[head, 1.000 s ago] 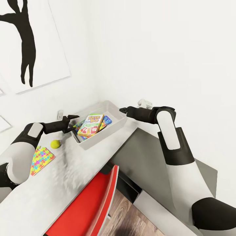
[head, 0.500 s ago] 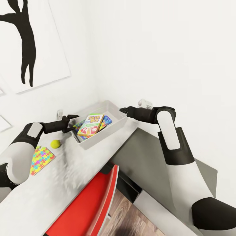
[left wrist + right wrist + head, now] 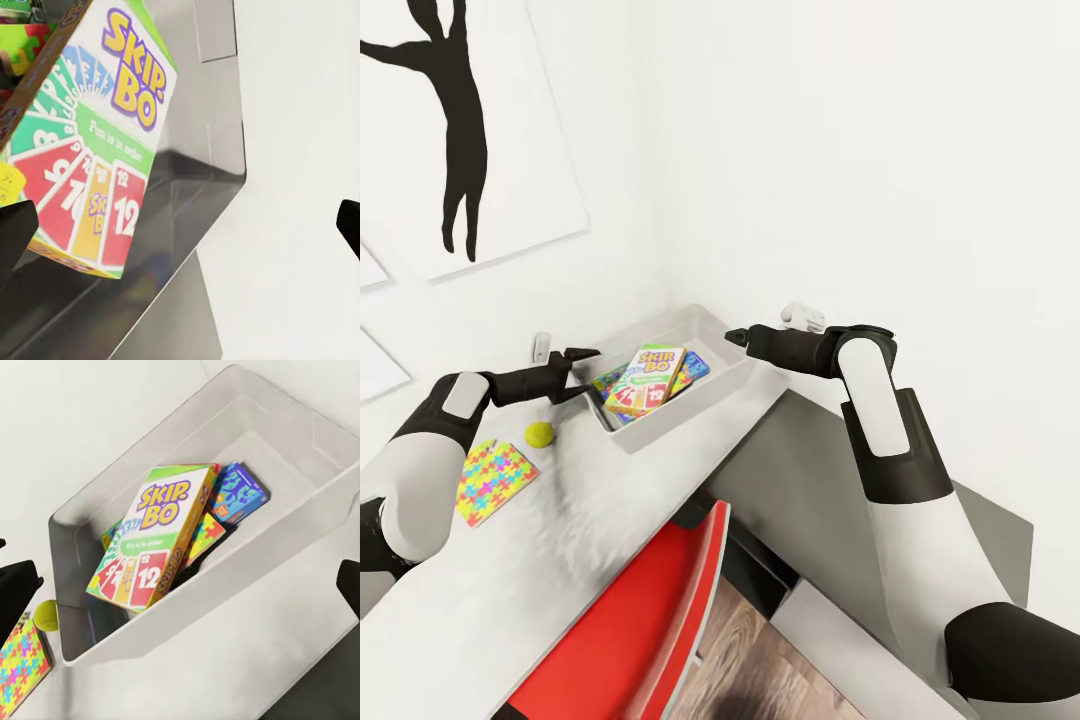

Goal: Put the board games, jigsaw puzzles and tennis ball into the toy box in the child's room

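The toy box (image 3: 712, 321) stands at the far end of the table (image 3: 600, 520), against the wall. In it the SKIP-BO board game (image 3: 648, 378) leans tilted over a jigsaw puzzle (image 3: 204, 531), beside a blue board game (image 3: 693, 366). The tennis ball (image 3: 540, 433) and a second jigsaw puzzle (image 3: 495, 482) lie on the table to the box's left. My left gripper (image 3: 582, 374) hangs open at the box's left end, holding nothing. My right gripper (image 3: 732, 338) is open above the box's right rim, also holding nothing. The bed is out of view.
A red chair (image 3: 650, 630) is pushed under the table's near edge. A lower dark grey cabinet top (image 3: 840, 500) adjoins the table on the right, beneath my right arm. White walls close the corner behind the box, with a black silhouette picture (image 3: 460, 130) at the left.
The head view has turned slightly, so the whole scene sits a little further right. Both arms keep their pose and both grippers stay open; nothing was taken or let go.
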Controlling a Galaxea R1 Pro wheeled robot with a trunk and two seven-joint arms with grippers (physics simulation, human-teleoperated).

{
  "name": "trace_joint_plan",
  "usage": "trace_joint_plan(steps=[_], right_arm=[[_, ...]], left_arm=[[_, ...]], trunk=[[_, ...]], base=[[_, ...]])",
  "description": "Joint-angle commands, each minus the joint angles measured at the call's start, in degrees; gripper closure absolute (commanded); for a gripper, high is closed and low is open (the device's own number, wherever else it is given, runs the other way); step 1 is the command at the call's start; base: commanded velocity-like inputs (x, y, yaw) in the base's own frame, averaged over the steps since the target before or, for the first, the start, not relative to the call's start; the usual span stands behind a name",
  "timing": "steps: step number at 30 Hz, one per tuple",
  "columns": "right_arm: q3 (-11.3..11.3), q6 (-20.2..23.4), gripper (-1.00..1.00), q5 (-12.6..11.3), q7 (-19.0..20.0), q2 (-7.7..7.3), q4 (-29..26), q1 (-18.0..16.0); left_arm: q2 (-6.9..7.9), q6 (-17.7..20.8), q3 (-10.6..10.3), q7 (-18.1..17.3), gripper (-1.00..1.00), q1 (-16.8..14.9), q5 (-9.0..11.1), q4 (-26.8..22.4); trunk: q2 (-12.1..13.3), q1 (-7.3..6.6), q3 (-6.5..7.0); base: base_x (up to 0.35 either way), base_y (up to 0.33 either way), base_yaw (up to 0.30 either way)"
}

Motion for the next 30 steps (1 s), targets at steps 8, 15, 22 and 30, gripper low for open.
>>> trace_joint_plan(steps=[8,15,22,30], right_arm=[[0.0,0.1,-1.00,-0.5,-0.6,0.01,0.2,-0.1],[0.0,0.1,-1.00,-0.5,-0.6,0.01,0.3,-0.1],[0.0,0.1,-1.00,-0.5,-0.6,0.01,0.3,-0.1],[0.0,0.1,-1.00,-0.5,-0.6,0.01,0.4,0.0]], left_arm=[[-0.11,0.3,0.2,-0.2,-1.00,-0.1,-0.5,-3.6],[-0.11,0.2,-0.3,0.0,-1.00,-0.1,-0.6,-4.3],[-0.28,-0.1,-0.5,0.1,-1.00,-0.1,-0.9,-4.4],[-0.43,-0.1,-0.6,0.1,-1.00,-0.1,-1.1,-4.4]], trunk=[[-0.1,0.03,-0.09],[-0.1,0.03,-0.09],[-0.1,0.03,0.06],[-0.1,0.03,0.75]], base=[[-0.025,0.015,0.002],[-0.023,0.015,0.000],[-0.001,0.001,0.000],[0.000,0.000,0.000]])
